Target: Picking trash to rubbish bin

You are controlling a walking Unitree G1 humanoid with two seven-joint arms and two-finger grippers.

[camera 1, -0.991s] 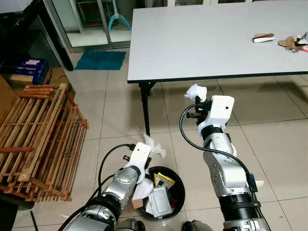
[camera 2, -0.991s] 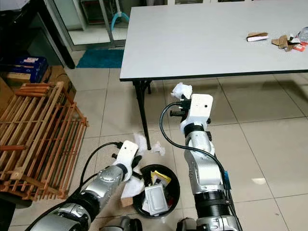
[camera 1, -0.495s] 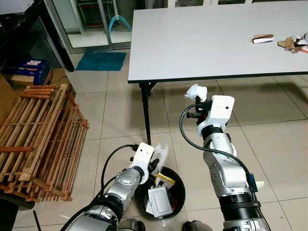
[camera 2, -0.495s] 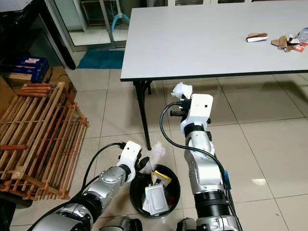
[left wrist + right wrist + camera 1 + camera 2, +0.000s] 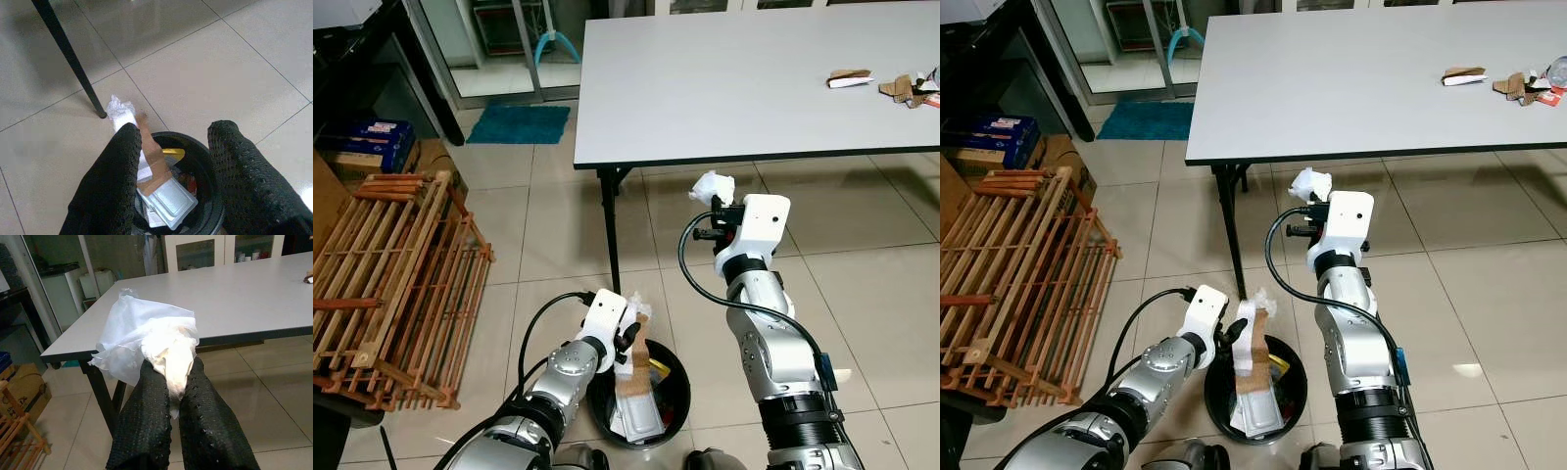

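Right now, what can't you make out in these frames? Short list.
- Rubbish bin contents: in the eye views the left gripper and the brown-and-white strip of trash cover part of them.
- Trash on the table at its far right: scraps too small to identify, cut by the frame edge.
- White tissue: in the right wrist view the right gripper fingers hide its lower part.
- Left wrist view: fingers block the bin's sides.

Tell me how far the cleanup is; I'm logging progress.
Done: the bin already holds a tray and wrappers. In hand: the left end effector is open above it, with a paper strip dropping in; the right end effector grips a tissue. Left: that tissue and scraps on the table.
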